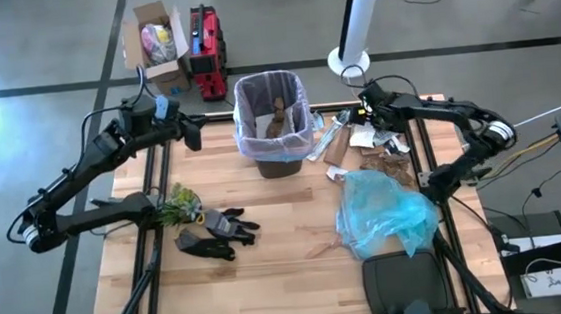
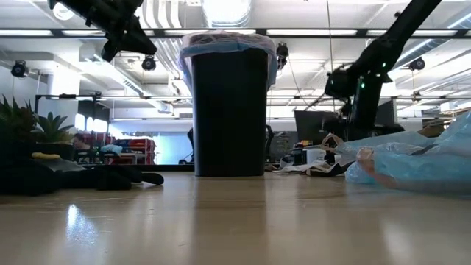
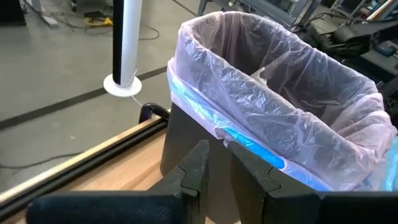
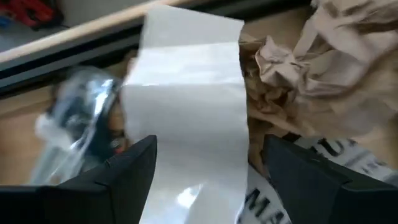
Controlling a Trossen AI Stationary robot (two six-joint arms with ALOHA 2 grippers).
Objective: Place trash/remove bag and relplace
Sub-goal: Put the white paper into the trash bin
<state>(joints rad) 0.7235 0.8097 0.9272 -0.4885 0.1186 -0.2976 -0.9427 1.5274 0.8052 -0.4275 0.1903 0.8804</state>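
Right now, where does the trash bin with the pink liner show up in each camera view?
High view: the bin sits top centre, at the table's far edge, between the arms.
Low view: the bin stands centre, dark and tall, liner over its rim.
Left wrist view: the bin fills the right side, just beyond the left tool.
Right wrist view: not in it; only paper scraps and a clear plastic wrapper.
Shared landmark: the liner's blue drawstring band.

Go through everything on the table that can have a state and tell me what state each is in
bin: upright, lined
bag: open, rim folded over the bin
trash: loose pile on the table
blue bag: crumpled, lying flat
left gripper: shut, empty, beside the bin
right gripper: open over a white sheet
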